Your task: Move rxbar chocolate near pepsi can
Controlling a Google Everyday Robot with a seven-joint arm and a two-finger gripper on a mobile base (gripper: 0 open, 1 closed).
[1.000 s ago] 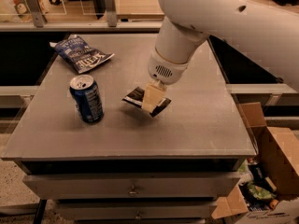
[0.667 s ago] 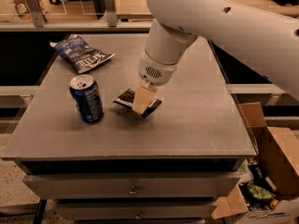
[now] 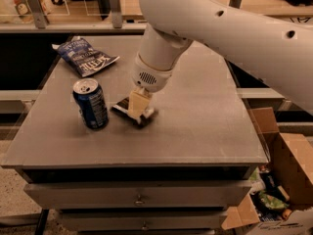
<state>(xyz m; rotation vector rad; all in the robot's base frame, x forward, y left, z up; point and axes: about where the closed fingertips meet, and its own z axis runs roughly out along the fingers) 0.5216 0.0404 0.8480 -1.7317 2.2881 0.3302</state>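
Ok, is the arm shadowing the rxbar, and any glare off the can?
Camera view: dim, warm light; a soft shadow lies on the table under the rxbar chocolate, which the tool releases just right of the pepsi can. Same view: only a small highlight on the can's silver top, no washout.

Blue pepsi can (image 3: 91, 104), dark brown rxbar chocolate (image 3: 119, 106) under open cream jaws, grey table (image 3: 205, 126)

rxbar chocolate (image 3: 121, 106), thin flat dark wrapper w/ pale edge, sits low at tabletop front-center, released from above by gripper (image 3: 138, 107), just right of pepsi can (image 3: 91, 104), an upright blue cyl w/ silver top, not touching.
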